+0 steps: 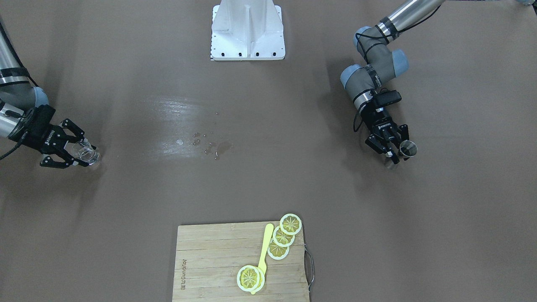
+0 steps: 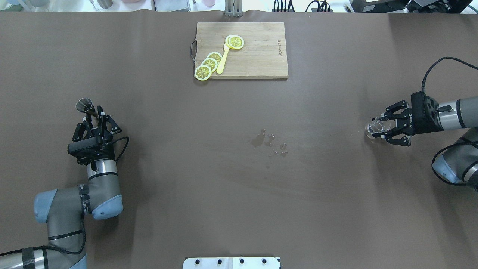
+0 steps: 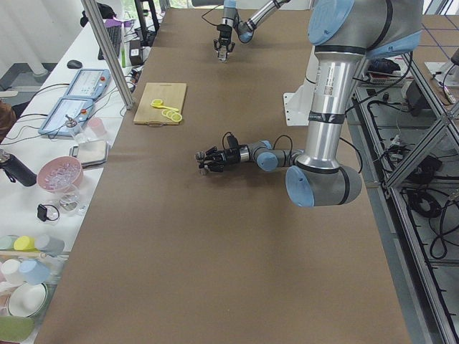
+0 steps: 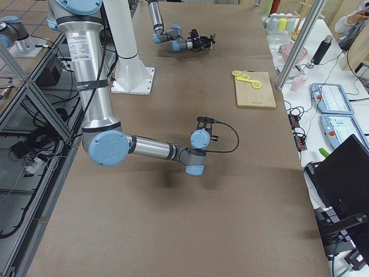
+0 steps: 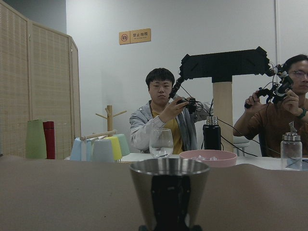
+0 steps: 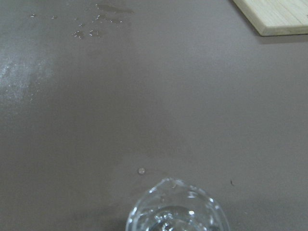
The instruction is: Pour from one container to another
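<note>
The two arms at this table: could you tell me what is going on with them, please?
Each arm is at one container, at opposite ends of the table. The left gripper is at a metal jigger; the right gripper straddles a clear glass. Whether either is gripping I cannot tell. Nothing is being poured. A small wet patch lies mid-table, and a cutting board with lemon slices sits at the far side.

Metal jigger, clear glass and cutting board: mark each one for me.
metal jigger [image 2: 84,105], overhead exterior view, on its open top.
clear glass [image 2: 376,127], overhead exterior view, on its mouth.
cutting board [image 2: 261,56], overhead exterior view, on bare wood.
</note>
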